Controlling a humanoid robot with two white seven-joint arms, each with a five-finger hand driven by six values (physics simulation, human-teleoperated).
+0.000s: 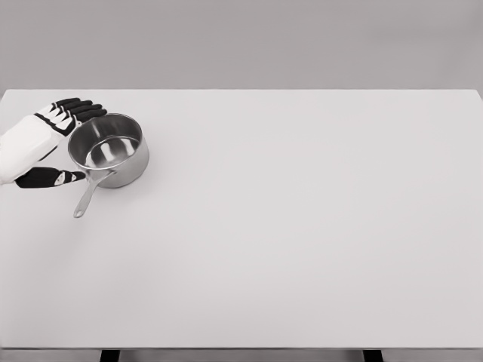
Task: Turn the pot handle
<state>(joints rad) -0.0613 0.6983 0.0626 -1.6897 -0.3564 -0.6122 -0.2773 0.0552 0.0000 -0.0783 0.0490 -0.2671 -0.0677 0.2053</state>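
At the far left, the left hand (47, 143) comes in over the table's edge, its white back toward the camera and its dark digits spread wide: the four fingers (75, 110) reach past the far side of the pot, the thumb (51, 178) lies along the near side, close to where the handle joins the bowl. It cups the pot from the left without clearly clamping anything; whether the fingertips touch the metal I cannot tell. Just to its right stands the pot (109, 149), a small steel saucepan, upright and empty, on the far left part of the table (302, 226). Its handle (87, 197) runs down and to the left toward the camera, resting low, with its tip free of the hand. To turn the handle well, I judge the hand should act on the pot's wall or the handle root rather than push high on the rim, since the pan is light and could tip or skid away. A slow sweep keeping the base flat on the table looks safest. The right arm is nowhere in view, so nothing steadies the pan from the other side
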